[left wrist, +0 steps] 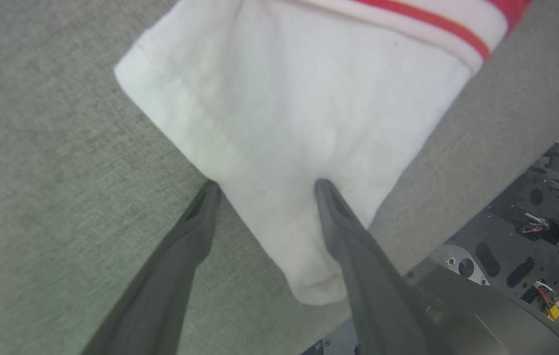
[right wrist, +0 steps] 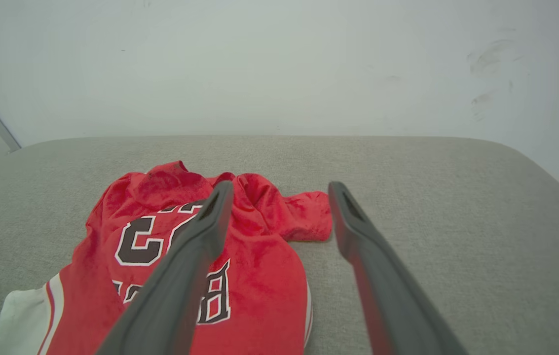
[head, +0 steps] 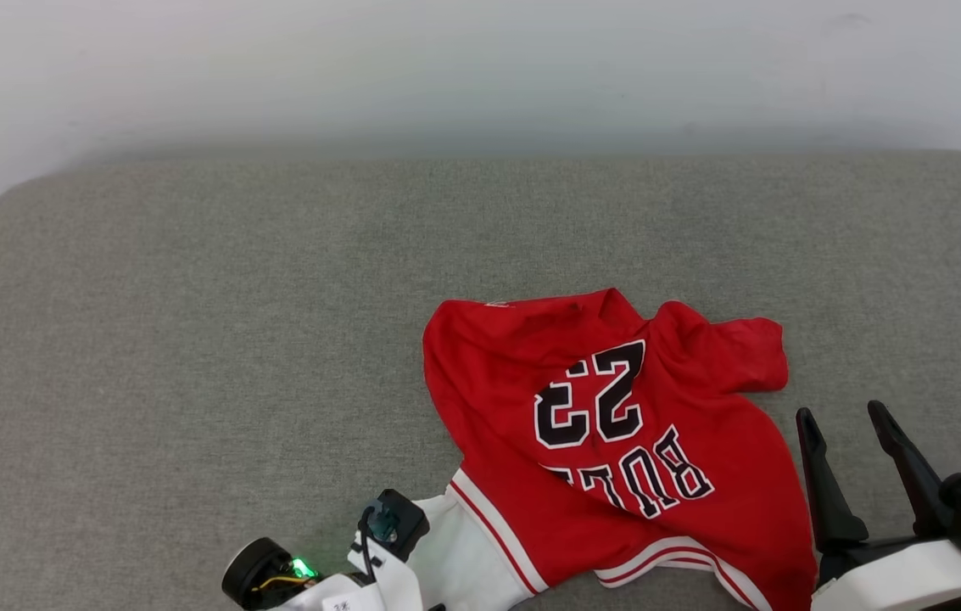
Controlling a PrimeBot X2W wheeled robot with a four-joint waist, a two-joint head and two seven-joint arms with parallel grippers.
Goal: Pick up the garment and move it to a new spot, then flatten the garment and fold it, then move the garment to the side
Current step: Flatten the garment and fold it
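Currently I have the left tool [left wrist: 265, 187] spread wide astride the white sleeve [left wrist: 279, 108] of the crumpled garment [head: 616, 441] at the surface's [head: 192, 339] near edge, with the right tool [head: 841, 413] equally agape beside it, presumably for a two-point lift.

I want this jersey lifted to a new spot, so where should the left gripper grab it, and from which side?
Probably the white sleeve: it lies flat and sticks out of the garment toward the cushion edge nearest the robot. Come down from that side; the left gripper is open, one finger over the sleeve, one beside its edge.
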